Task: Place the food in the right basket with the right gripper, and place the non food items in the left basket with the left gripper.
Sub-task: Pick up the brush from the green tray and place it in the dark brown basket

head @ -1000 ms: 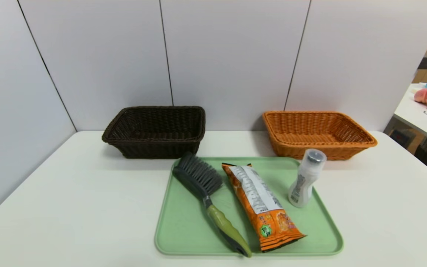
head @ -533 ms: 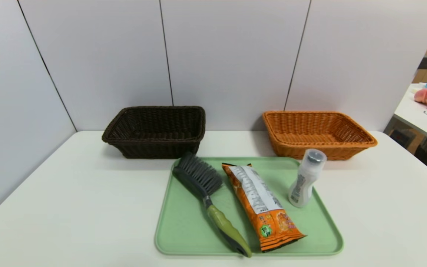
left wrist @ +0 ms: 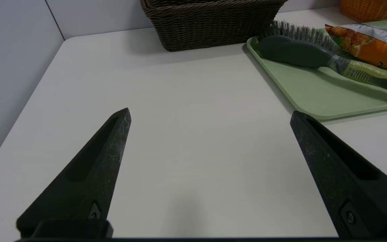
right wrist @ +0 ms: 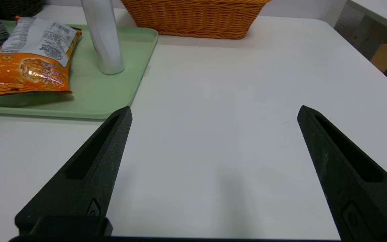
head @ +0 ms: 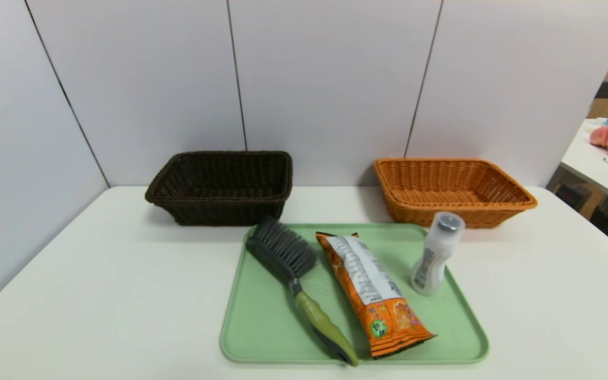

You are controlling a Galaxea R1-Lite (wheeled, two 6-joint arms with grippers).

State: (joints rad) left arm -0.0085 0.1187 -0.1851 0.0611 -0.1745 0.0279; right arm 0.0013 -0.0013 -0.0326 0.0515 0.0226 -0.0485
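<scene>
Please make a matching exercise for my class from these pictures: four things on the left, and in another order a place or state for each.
Column one
1. scrub brush
2. snack packet
3. white bottle
4. left gripper

Column two
A. standing upright near the tray's right edge, on the orange basket's side
B. open, with nothing between its fingers
C. lying between the brush and the bottle
D. lying with its bristled head toward the dark brown basket

Right pairs
1-D, 2-C, 3-A, 4-B
</scene>
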